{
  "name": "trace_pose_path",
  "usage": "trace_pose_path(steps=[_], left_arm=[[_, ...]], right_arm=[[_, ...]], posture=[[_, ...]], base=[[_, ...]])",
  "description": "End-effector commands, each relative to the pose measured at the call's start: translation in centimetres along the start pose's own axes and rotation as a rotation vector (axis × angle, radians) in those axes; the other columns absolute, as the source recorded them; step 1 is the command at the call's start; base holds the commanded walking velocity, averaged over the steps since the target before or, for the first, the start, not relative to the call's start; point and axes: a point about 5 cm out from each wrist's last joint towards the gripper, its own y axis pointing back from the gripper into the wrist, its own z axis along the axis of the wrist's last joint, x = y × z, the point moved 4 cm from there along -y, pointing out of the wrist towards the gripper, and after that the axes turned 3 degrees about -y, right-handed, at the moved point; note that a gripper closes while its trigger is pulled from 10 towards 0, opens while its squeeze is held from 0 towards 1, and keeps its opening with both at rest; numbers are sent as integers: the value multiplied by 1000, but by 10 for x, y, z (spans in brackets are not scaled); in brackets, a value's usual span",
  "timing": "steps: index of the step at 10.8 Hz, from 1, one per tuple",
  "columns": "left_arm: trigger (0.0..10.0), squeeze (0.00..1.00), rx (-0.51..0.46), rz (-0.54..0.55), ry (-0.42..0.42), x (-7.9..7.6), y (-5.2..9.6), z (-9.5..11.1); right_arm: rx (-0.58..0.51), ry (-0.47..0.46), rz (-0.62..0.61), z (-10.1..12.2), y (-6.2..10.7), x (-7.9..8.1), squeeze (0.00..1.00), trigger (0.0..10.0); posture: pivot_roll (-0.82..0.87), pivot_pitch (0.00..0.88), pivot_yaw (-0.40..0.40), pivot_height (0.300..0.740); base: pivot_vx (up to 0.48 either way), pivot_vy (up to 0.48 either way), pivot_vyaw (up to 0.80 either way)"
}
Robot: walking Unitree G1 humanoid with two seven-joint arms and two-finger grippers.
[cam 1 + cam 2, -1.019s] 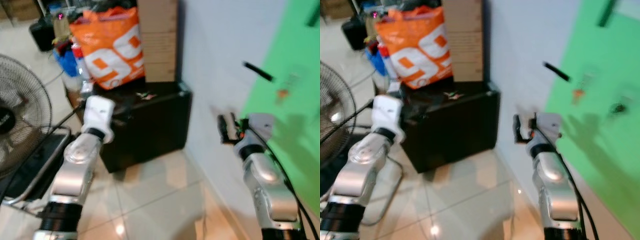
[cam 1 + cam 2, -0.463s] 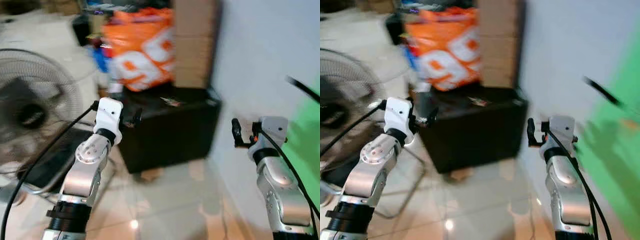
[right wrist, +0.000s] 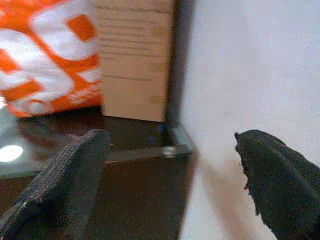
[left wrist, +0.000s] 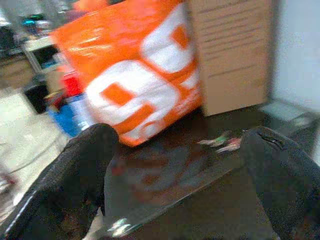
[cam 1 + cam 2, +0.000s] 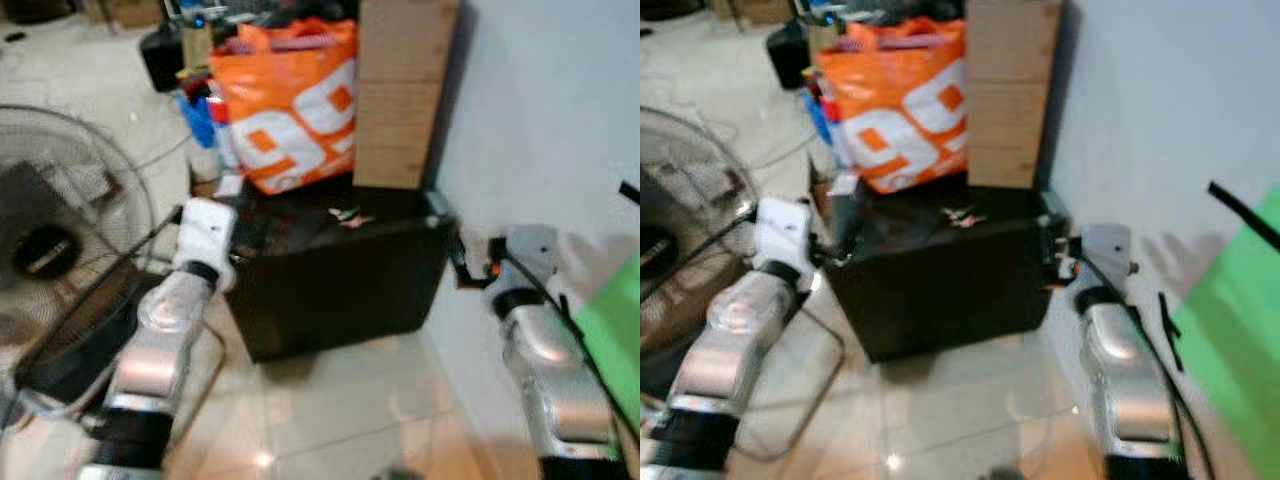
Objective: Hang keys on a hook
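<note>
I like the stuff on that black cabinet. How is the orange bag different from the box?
The bag is bright orange with white shapes; the box is plain brown. The bag looks soft and bulgy; the box stands tall and straight-sided. The box is nearer the wall. Both sit on the cabinet.

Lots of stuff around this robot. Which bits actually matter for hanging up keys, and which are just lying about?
For the job:
- small colourful item, likely the keys, on the black cabinet
- left hand, open
- right hand, open
- green panel

Just lying about:
- orange bag
- cardboard box
- fan
</note>
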Motion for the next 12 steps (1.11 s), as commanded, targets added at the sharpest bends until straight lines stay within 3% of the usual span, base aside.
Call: trace_pose_path(steps=[1, 9, 12], left_arm=[[10000, 0, -7, 30, -25, 13, 2, 4], [10000, 0, -11, 0, -18, 8, -6, 6], [10000, 0, -6, 17, -33, 14, -1, 4]], right_arm=[[-16, -10, 1, 4, 0, 3, 1000, 10000], [-28, -1, -13, 5, 0, 4, 1000, 10000], [-16, 5, 4, 2, -5, 10, 1000, 10000]], posture=[[-129, 0, 59, 740], [-156, 0, 104, 740], [-118, 0, 72, 740]], base=[[401, 0, 0], [406, 0, 0], [398, 0, 0]])
